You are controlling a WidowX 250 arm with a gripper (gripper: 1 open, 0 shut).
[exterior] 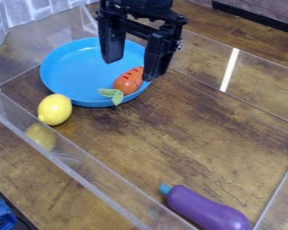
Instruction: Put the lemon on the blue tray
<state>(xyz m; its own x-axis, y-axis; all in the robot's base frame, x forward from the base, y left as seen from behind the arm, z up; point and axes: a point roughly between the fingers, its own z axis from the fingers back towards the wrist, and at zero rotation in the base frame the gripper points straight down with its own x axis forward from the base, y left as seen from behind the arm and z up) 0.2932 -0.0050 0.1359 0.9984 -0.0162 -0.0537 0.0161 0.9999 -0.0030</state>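
The lemon [55,109] is a small bright yellow rounded fruit lying on the wooden table, just off the front-left rim of the blue tray [75,67]. The tray is a round, shallow blue dish at the upper left. An orange carrot [130,81] with green leaves rests on the tray's right edge. My gripper [136,63] hangs above the tray's right side, pointing down, its two black fingers [112,43] spread wide with nothing between them. It stands up and to the right of the lemon, well apart from it.
A purple eggplant [207,209] lies near the front right. Clear plastic walls [62,162] fence the wooden table [194,126] on the left and front, and another runs along the back right.
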